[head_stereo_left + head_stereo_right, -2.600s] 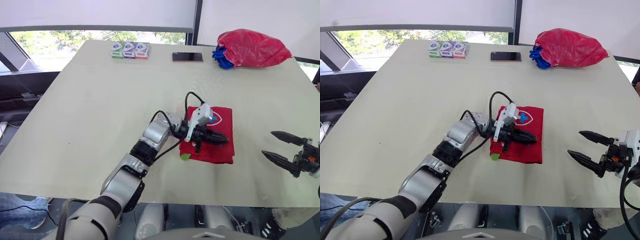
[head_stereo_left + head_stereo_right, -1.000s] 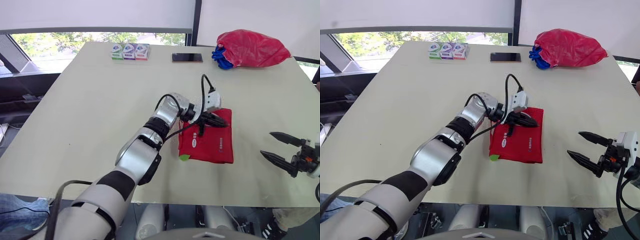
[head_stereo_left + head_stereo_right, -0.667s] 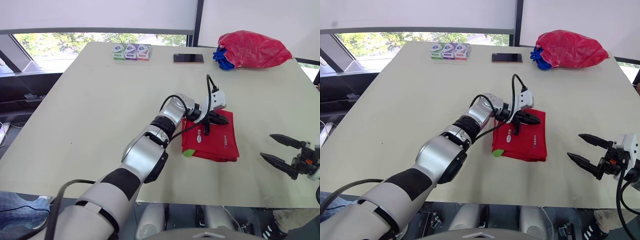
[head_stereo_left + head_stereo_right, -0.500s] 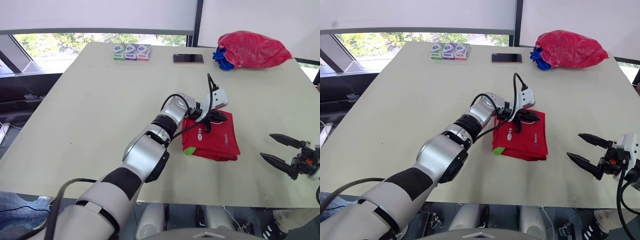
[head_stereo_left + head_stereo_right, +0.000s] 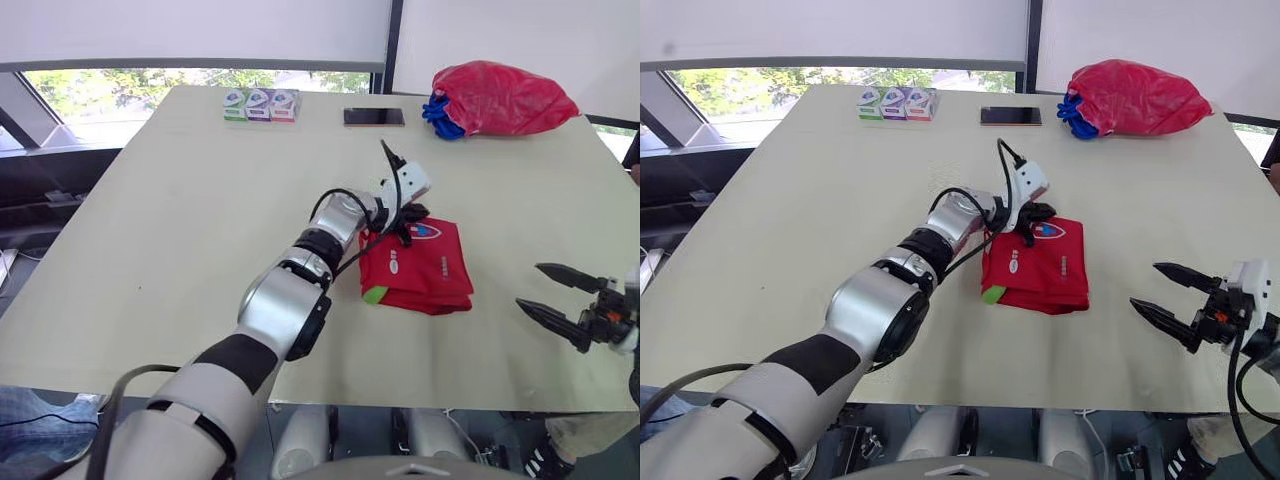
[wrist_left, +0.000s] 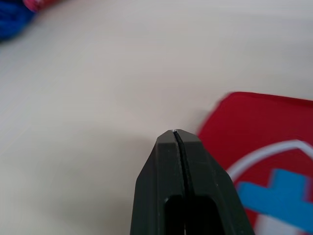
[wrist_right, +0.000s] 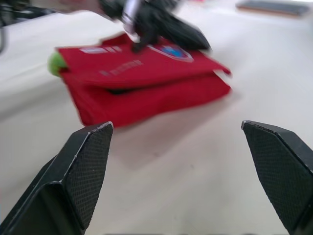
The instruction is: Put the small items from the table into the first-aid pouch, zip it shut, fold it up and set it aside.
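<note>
The first-aid pouch point(image 5: 425, 268) is red fabric, folded over on itself into a flat, roughly square packet, with its layers showing along the near edge. Its top face carries a white shield emblem point(image 5: 425, 231) with a blue cross at the far end and lines of white print nearer, and a small green tab point(image 5: 374, 294) sticks out at its near left corner. It lies flat on the table point(image 5: 180, 220), right of the middle, slightly skewed to the table's edges and well apart from all of them.

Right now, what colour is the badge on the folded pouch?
A blue cross in a white shield outline, on the red pouch; clearest in the left wrist view.
</note>
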Robot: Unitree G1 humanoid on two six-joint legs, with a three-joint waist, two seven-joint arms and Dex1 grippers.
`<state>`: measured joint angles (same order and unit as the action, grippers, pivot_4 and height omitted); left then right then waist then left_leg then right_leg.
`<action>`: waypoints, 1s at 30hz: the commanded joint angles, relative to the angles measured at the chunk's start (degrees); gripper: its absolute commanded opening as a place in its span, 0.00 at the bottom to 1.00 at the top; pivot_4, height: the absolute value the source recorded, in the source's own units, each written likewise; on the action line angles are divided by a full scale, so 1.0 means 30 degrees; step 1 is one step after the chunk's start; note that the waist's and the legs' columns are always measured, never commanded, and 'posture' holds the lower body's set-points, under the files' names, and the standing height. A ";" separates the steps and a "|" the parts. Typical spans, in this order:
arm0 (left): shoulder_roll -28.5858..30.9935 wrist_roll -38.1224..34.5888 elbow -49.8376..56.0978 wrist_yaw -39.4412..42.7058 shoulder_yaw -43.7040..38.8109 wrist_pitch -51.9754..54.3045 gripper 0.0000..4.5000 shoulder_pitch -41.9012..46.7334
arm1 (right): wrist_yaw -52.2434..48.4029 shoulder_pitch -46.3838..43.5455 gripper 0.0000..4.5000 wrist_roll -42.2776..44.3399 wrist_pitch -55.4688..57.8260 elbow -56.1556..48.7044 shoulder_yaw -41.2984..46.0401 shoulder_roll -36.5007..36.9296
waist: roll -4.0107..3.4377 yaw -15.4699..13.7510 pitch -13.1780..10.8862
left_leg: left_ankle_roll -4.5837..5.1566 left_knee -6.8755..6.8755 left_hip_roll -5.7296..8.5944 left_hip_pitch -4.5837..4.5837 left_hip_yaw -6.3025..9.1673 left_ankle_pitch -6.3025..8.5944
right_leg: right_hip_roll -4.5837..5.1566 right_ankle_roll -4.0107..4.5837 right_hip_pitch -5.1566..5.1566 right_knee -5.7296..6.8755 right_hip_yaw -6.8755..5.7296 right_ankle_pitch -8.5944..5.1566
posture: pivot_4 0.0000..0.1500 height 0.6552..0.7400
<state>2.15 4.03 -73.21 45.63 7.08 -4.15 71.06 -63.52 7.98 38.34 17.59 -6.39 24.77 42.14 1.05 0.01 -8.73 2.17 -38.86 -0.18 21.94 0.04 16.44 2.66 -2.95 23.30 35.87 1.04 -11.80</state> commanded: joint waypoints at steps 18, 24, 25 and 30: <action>1.1602 -0.8891 2.2896 1.2380 -0.3261 0.8873 0.35 -1.0231 | 0.4793 -0.5955 1.00 0.3909 1.1754 -0.1210 -0.4293 0.0592 | 0.0023 0.0049 -0.0034 | -0.0001 0.0006 -0.0061 0.0105 0.0053 -0.0002 | 0.0034 0.0013 0.0069 0.0007 -0.0038 0.0006 | 1.00 1.00; 1.5318 -1.1874 2.8445 1.3662 -0.3329 1.2694 0.86 -1.3124 | 0.4493 -0.7842 1.00 0.2472 1.3069 0.1121 -0.6738 0.0689 | 0.0019 0.0072 -0.0035 | 0.0004 -0.0088 -0.0055 0.0154 0.0068 0.0000 | 0.0025 0.0012 0.0075 0.0001 -0.0044 0.0003 | 1.00 1.00; 1.5754 -1.1797 2.8683 1.3729 -0.3278 1.2552 0.99 -1.3352 | 0.4453 -0.8096 1.00 0.2286 1.3070 0.1387 -0.6907 0.0648 | 0.0019 0.0075 -0.0036 | 0.0004 -0.0090 -0.0057 0.0148 0.0067 0.0000 | 0.0019 0.0012 0.0075 0.0005 -0.0044 0.0002 | 1.00 1.00; 1.7024 -1.1989 2.9251 1.3541 -0.3424 1.2465 0.99 -1.3815 | 0.4625 -0.9235 1.00 0.2008 1.3955 0.2542 -0.7307 0.0175 | 0.0021 0.0217 -0.0035 | 0.0003 -0.0090 -0.0061 0.0145 0.0065 -0.0001 | -0.0005 0.0012 0.0077 0.0007 -0.0045 0.0001 | 1.00 1.00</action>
<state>52.42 -30.77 12.82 86.07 -1.78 33.42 29.35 -50.39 -18.81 44.83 58.66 0.72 2.60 42.94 1.11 0.66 -8.83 2.17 -39.13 -0.37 22.38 0.22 16.44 2.64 -2.92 23.54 35.89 0.91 -11.80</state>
